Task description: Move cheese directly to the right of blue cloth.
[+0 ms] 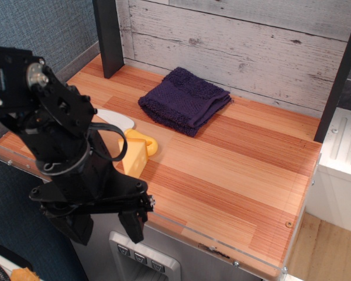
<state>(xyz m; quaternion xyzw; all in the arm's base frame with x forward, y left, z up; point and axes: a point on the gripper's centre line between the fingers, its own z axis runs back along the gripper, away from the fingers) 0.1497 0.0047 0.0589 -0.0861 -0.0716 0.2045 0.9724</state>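
The cheese is a small yellow wedge near the table's front left edge, partly hidden behind my arm. The blue cloth lies folded at the back middle of the table, near the wall, well beyond the cheese and to its right. My black gripper hangs low at the front left, in front of and below the cheese in the picture. Its two fingers stand wide apart with nothing between them, so it is open.
A toy knife with a white blade and a yellow handle lies just behind the cheese, touching or nearly touching it. Black posts stand at the back left and right. A clear plastic lip runs along the table's front edge.
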